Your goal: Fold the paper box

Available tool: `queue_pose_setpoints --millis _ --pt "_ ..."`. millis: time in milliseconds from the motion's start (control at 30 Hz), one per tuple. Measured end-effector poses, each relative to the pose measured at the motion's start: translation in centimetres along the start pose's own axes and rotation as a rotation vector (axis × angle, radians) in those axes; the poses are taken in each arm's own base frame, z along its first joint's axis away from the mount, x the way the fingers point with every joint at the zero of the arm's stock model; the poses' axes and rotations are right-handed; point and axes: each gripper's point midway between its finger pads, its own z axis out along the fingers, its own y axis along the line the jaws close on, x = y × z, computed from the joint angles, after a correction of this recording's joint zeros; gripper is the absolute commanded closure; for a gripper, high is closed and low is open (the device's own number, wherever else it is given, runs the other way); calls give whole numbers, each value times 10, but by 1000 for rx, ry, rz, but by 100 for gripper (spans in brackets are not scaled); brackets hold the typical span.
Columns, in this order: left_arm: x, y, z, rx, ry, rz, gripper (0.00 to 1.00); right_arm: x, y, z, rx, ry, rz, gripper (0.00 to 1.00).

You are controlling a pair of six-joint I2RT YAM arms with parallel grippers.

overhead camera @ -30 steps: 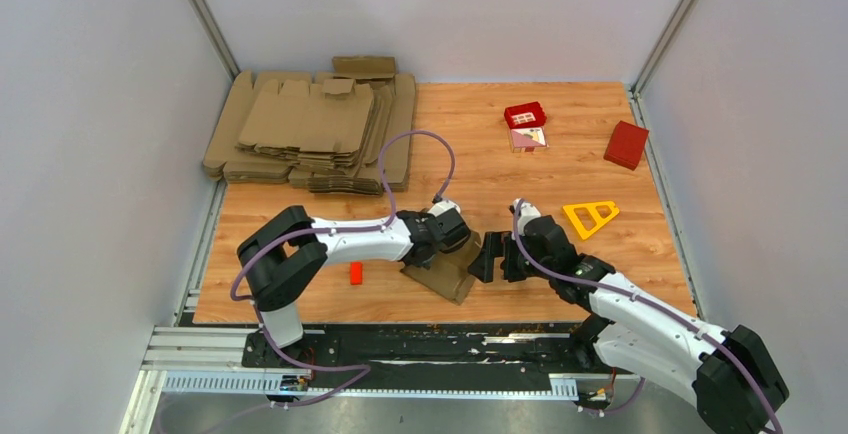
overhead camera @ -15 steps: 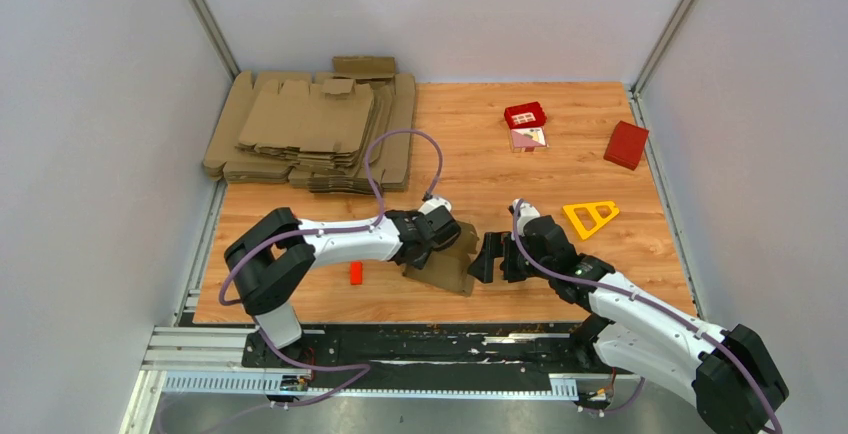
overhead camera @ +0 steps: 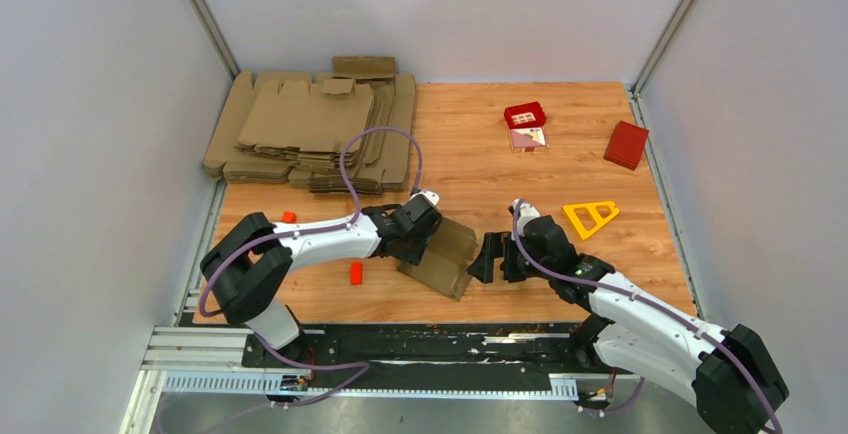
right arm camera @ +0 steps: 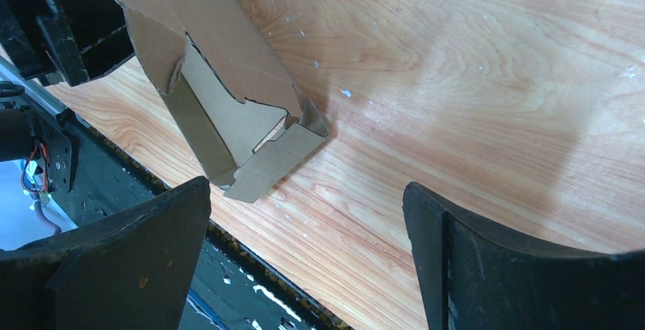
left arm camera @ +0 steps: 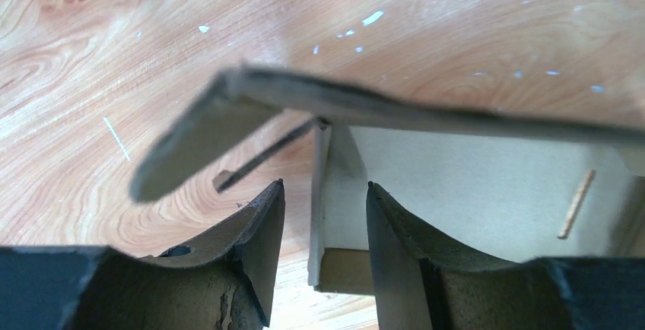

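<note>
From above, the left gripper (overhead camera: 422,237) was hard to read. Its black tips were lost against the brown of the paper box (overhead camera: 441,256), and I could not make out any gap there. The box sat at the near middle of the wooden table (overhead camera: 480,154), half folded and tilted, with its left side hidden behind that gripper. The right gripper (overhead camera: 488,257) hung just to the right of the box, and from overhead I could not tell whether it touched it.

The left wrist camera showed what the overhead view hid. The left gripper (left arm camera: 324,187) had its jaws apart, and a thin cardboard edge of the box (left arm camera: 471,170) showed in the gap with neither jaw pressing on it. A blurred flap (left arm camera: 228,117) crossed the top of that view and ran out at the right edge. Most of the box lay outside the frame.

Only the right wrist camera looked into the box's open end (right arm camera: 228,121). It was hollow, one flap lay on the wood, and the frame cut off its upper part. The right gripper (right arm camera: 306,189) was spread wide with nothing but bare board between its jaws.

Only the overhead view took in the far things:
- a stack of flat cardboard blanks (overhead camera: 310,129) at the back left
- a red box (overhead camera: 626,144) by the right wall
- a yellow triangle (overhead camera: 590,216)
- a small orange block (overhead camera: 355,273) beside the left arm
</note>
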Motion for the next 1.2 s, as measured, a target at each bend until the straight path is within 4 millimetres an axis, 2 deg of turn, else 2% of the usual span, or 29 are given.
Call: queue_pose_setpoints --millis 200,567,633,700,733,1000,1033,1133,1200 --pt "-11 -3 -5 62 -56 -24 58 0 0 0 -1 0 0 3" --pt "-17 5 6 50 -64 -49 67 0 0 0 -2 0 0 3" --pt "-17 5 8 50 -64 -47 79 0 0 -1 -1 1 0 4" --pt "-17 3 11 52 -65 -46 96 1 0 -1 0 2 0 4" --pt "-18 3 13 53 -68 -44 100 1 0 -1 1 4 0 4" --pt "-20 6 13 47 -113 -54 100 2 -1 -1 3 6 -1 3" --pt "-19 9 13 39 -117 -60 97 2 -1 -1 4 7 -2 3" --pt "-16 13 11 22 -128 -81 72 2 -1 -1 6 9 0 3" --pt "-12 17 11 11 -130 -100 61 2 -1 -1 5 9 6 3"
